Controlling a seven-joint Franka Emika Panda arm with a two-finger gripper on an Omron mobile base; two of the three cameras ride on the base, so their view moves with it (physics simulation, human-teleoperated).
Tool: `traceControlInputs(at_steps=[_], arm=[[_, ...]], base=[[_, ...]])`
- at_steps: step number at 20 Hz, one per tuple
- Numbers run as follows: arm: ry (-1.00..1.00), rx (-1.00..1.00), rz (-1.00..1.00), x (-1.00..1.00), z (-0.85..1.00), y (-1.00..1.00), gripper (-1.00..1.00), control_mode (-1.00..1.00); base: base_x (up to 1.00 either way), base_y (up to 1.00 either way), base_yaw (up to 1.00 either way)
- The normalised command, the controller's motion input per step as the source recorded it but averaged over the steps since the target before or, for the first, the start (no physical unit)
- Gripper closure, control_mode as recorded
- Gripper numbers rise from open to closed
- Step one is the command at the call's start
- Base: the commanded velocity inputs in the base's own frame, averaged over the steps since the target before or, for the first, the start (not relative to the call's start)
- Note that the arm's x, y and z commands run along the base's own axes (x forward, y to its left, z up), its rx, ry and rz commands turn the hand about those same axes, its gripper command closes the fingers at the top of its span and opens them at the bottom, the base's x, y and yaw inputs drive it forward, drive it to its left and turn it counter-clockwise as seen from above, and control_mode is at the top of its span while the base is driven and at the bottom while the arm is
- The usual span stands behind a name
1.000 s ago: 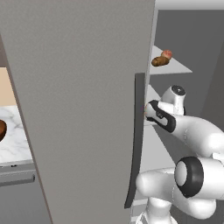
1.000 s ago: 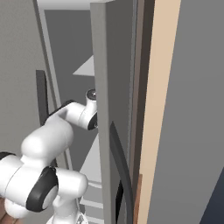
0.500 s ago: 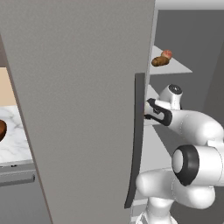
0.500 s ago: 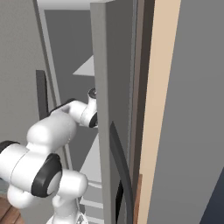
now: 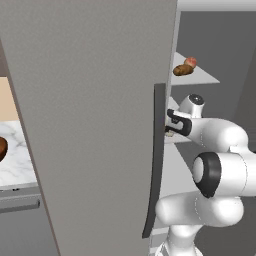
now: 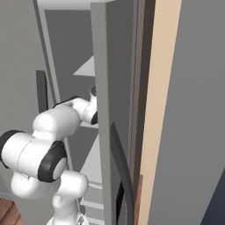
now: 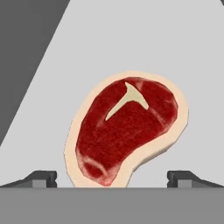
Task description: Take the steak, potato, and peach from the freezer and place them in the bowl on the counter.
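In the hand view the steak [image 7: 127, 131] lies flat on a pale freezer shelf [image 7: 183, 48], red with a pale fat rim and a white T mark. My gripper [image 7: 113, 178] is open just short of it, and the steak's near end sits between the two fingertips [image 7: 43, 177]. From the left base view my arm reaches past the open door of the freezer [image 5: 90, 100] to the middle shelf. One shelf up lie the potato [image 5: 182, 70] and the peach [image 5: 190, 61], side by side. The bowl [image 5: 2, 148] shows at the left edge on the counter [image 5: 15, 165].
The wide freezer door with its dark vertical handle [image 5: 158, 160] stands close on my arm's left. A second grey door [image 6: 112, 88] with a dark curved handle stands on the right side. Shelves above and below bound the hand's space.
The arm has pushed a little farther in over the middle shelf, its elbow rising. The jaws stay open and the food has not moved.
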Motion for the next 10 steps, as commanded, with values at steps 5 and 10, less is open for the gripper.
traceControlInputs(at_steps=[5,10], arm=[[0.0,0.0,0.0,0.11,-0.1,0.0,-1.0,-1.0],[0.0,0.0,0.0,0.01,-0.19,0.0,-1.0,-1.0]], base=[[0.0,0.0,0.0],[0.0,0.0,0.0]])
